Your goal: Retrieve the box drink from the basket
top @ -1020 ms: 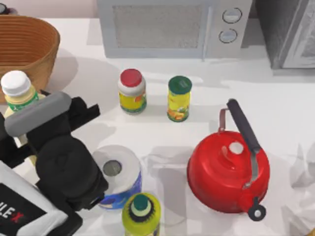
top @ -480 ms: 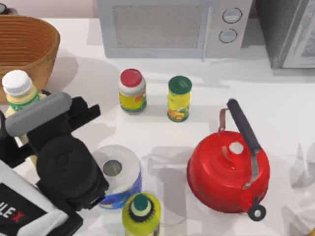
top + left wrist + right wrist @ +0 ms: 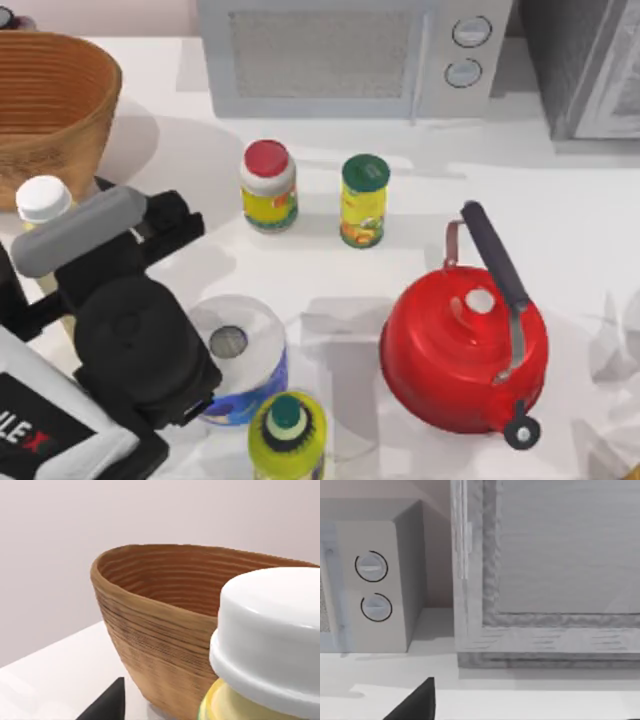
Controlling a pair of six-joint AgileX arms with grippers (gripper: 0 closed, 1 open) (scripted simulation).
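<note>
Here, box drink (image 3: 42,200) upright just outside the wicker basket (image 3: 60,100) at the worktop's (image 3: 400,210) left, beside the left gripper (image 3: 60,255); finger state impossible to tell.

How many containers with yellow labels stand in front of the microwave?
2: the red-capped yellow-label jar and, beside it toward the table's right, the green-lidded yellow can. Others may hide under the left arm.

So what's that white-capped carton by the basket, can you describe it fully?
The carton stands upright outside the basket, just in front of its wall near the table's left edge. It has a round, glossy white screw cap over a pale yellow shoulder. The left arm's black wrist covers its body from above, so the grip itself is hidden.
</note>
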